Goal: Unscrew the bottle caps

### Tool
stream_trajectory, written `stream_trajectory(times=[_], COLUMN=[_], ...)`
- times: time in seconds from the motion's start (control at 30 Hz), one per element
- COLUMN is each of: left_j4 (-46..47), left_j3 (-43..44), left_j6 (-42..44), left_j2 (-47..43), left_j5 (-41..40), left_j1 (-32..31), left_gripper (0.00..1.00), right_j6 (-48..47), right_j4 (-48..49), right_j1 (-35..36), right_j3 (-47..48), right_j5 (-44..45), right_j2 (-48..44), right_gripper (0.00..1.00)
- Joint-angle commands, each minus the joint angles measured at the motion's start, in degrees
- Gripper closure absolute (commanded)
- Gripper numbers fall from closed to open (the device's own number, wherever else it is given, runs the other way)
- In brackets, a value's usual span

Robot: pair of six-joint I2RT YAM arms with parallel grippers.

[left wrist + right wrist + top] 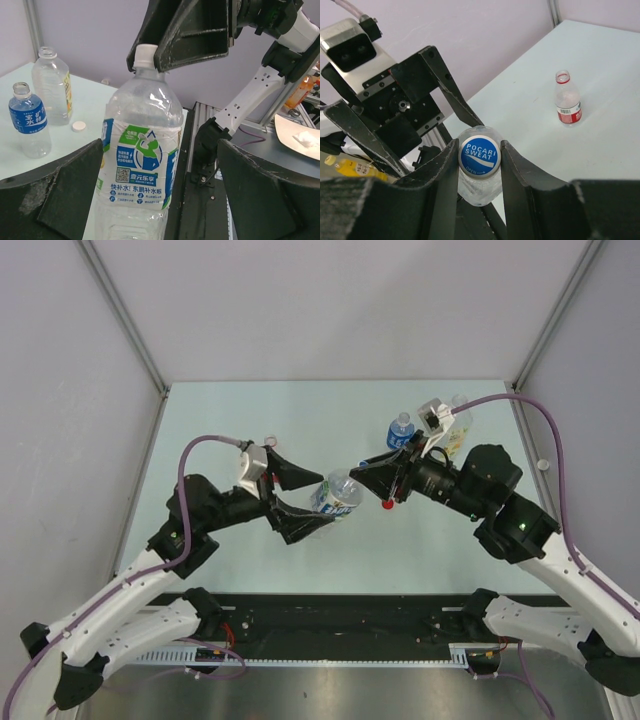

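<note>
A clear bottle (140, 165) with a white, blue and green label stands between the fingers of my left gripper (160, 150), which is open; the bottle leans by the left finger and a gap shows at the right finger (270, 195). Its cap (479, 157), white-sided with a blue printed top, is pinched in my right gripper (479, 150), which is shut on it from above. From overhead, both grippers meet at this bottle (338, 495) mid-table. A loose red cap (387, 504) lies just below the right gripper (362, 472).
A blue-labelled bottle (27, 120) and a yellowish-labelled bottle (52, 85) stand uncapped at the back right, with a loose white cap (78, 126) beside them. A red-labelled bottle (568, 100) stands uncapped behind the left arm.
</note>
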Motion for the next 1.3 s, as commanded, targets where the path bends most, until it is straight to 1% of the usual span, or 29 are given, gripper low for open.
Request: stream_trajectory(times=[0.0,0.23,0.4,0.57,0.63,0.67,0.73,0.77,0.83,0.87,0.93,0.97,1.03,1.07,1.1,1.17,1.2,1.23,1.27], left_j4=[2.3,1.5,1.1,3.3,4.0,4.3,5.0,5.1,4.6,4.5,4.1,3.9,3.6,3.4,3.2,2.7,2.4,1.2,0.2], left_j3=[-1.3,-2.4,-2.3,-2.9,-3.2,-3.7,-4.1,-4.4,-4.4,-4.4,-4.4,-4.4,-4.3,-4.3,-4.4,-4.5,-4.5,-4.2,-3.9], left_j6=[-1.0,0.4,1.6,1.3,1.1,1.1,1.1,1.2,1.6,1.7,2.0,2.2,2.5,2.7,3.1,3.6,4.3,5.0,5.8], left_j2=[-0.6,0.9,1.9,3.0,3.4,3.3,3.1,3.1,3.2,3.2,3.0,3.0,2.7,2.5,2.3,2.0,1.8,1.7,1.7], left_j5=[1.5,-0.1,-3.2,0.4,2.2,2.9,4.5,5.1,5.8,6.0,6.2,6.3,6.0,5.5,5.2,2.7,1.1,-0.5,-5.3], left_j1=[-0.3,-0.3,-0.3,-0.3,-0.3,-0.3,-0.3,-0.3,-0.3,-0.3,-0.3,-0.3,-0.3,-0.3,-0.3,-0.3,-0.5,-0.7,-1.4], left_gripper=[0.00,0.00,0.00,0.00,0.02,0.07,0.14,0.25,0.35,0.46,0.53,0.58,0.61,0.62,0.62,0.66,0.70,0.82,0.88], right_j6=[2.3,2.9,2.6,2.4,2.3,2.5,2.8,2.7,2.7,2.7,2.9,3.0,3.3,3.6,3.7,4.5,4.8,5.3,6.1], right_j4=[6.6,7.4,6.7,6.5,6.7,6.9,7.1,7.1,7.1,7.1,6.7,6.3,5.7,5.1,4.9,4.3,4.2,4.0,3.7], right_j1=[0.4,3.3,5.7,6.6,6.8,6.7,6.9,7.0,7.2,7.3,7.5,7.6,7.6,7.6,7.6,7.6,7.6,7.6,7.6], right_j3=[0.8,2.2,3.5,3.5,3.5,3.5,3.6,3.6,3.8,3.9,4.1,4.6,5.1,5.6,5.9,6.1,6.2,6.2,6.2], right_j5=[-0.1,-0.5,-0.2,0.4,0.5,0.2,-0.1,-0.2,-0.2,-0.2,-0.2,-0.1,0.6,1.9,3.0,6.5,7.9,11.0,11.4], right_j2=[0.7,1.6,1.1,0.7,0.7,0.7,0.8,0.9,1.1,1.1,1.3,1.3,0.9,0.7,0.5,-0.3,-0.6,-0.8,-1.1], right_gripper=[1.00,1.00,1.00,1.00,1.00,1.00,1.00,1.00,1.00,1.00,1.00,0.99,0.75,0.55,0.47,0.38,0.36,0.34,0.34])
